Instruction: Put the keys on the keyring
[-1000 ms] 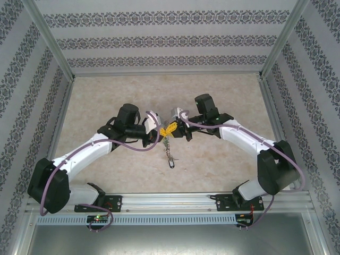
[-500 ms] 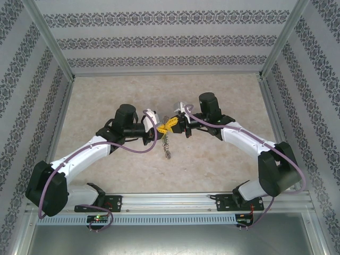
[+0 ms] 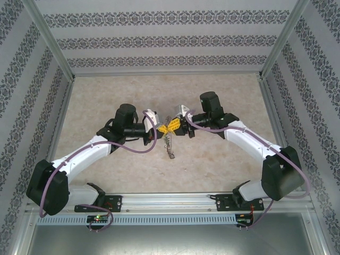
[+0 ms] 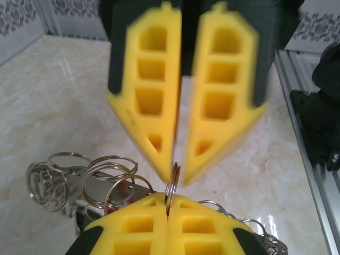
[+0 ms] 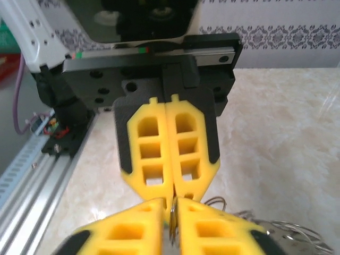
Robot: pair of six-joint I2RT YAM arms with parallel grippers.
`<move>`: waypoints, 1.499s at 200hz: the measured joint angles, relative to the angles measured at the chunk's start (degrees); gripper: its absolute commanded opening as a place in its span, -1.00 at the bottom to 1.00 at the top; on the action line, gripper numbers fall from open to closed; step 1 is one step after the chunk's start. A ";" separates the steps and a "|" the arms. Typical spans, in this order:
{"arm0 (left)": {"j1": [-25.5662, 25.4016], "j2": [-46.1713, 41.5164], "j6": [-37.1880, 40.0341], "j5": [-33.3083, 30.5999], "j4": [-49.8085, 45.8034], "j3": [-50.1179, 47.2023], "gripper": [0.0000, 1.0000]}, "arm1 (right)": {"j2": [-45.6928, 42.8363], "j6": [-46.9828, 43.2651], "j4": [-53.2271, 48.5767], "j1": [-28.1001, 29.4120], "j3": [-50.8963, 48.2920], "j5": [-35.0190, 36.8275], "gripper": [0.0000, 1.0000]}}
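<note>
My two grippers meet tip to tip above the middle of the table. The left gripper (image 3: 164, 128) (image 4: 169, 201) is shut on the keyring (image 4: 173, 183), a thin double-wire metal ring standing edge-on. The right gripper (image 3: 174, 127) (image 5: 171, 206) has its yellow fingers slightly apart, with the keyring's edge (image 5: 172, 212) in the gap. A bunch of smaller silvery rings (image 4: 106, 178) hangs below the tips (image 3: 170, 146). A red key head (image 4: 127, 191) shows among them.
The marble-patterned table (image 3: 106, 95) is boxed in by patterned walls and metal posts. An aluminium rail (image 3: 170, 201) runs along the near edge, by the arm bases. That rail (image 4: 311, 138) passes close on the right in the left wrist view.
Both grippers have risen a little, still tip to tip. The hanging bunch has risen with them and its lower end sits higher over the table.
</note>
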 measured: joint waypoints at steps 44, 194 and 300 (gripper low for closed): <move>0.24 0.22 1.95 -0.74 -6.58 1.11 -1.00 | 0.07 -12.13 -14.95 -0.02 6.56 4.85 -0.37; 0.35 1.51 -0.39 0.85 -7.34 2.08 -1.00 | 5.33 -17.94 -26.58 5.40 12.70 15.17 -0.51; 1.11 0.33 -3.04 0.87 -5.16 1.60 -0.76 | 3.78 -11.08 -17.49 3.87 9.05 11.23 -1.00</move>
